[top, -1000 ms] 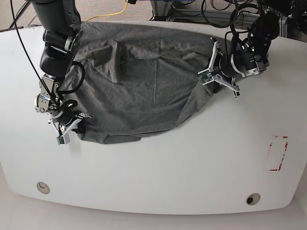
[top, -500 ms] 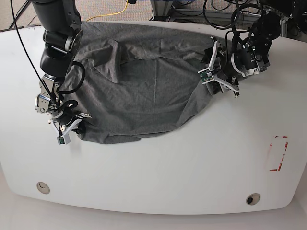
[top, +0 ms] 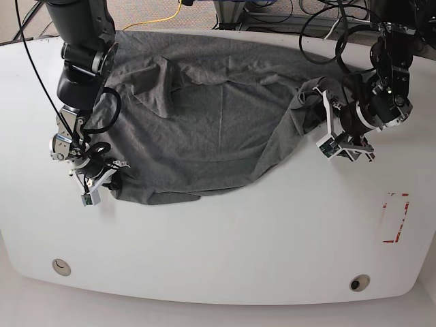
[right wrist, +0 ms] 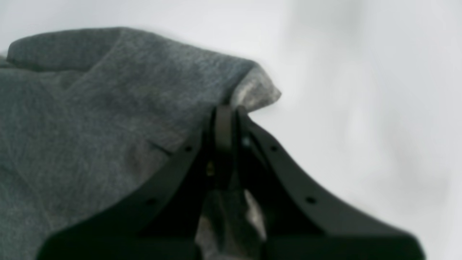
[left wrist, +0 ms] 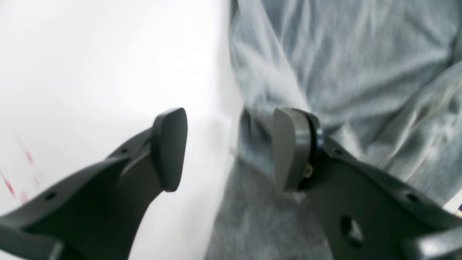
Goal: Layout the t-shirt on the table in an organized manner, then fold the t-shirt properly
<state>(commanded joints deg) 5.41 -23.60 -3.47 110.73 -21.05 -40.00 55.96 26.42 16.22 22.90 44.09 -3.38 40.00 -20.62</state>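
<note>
Left wrist view: my left tool (left wrist: 231, 148) stands open, one pad over bare glossy tabletop (left wrist: 90, 65), the other hovering above the soft heather-grey t-shirt (left wrist: 343, 61), whose edge falls between the pads.

Right wrist view: my right tool (right wrist: 224, 122) is pinched closed on a corner of the t-shirt (right wrist: 108, 108), the knit bunched and folded over at the tip.

Base view: the t-shirt (top: 211, 116) lies spread but wrinkled across the white tabletop (top: 238, 252), one sleeve folded over, the right edge lifted in a ridge. I judge the layout unfinished and the folding not begun.
</note>
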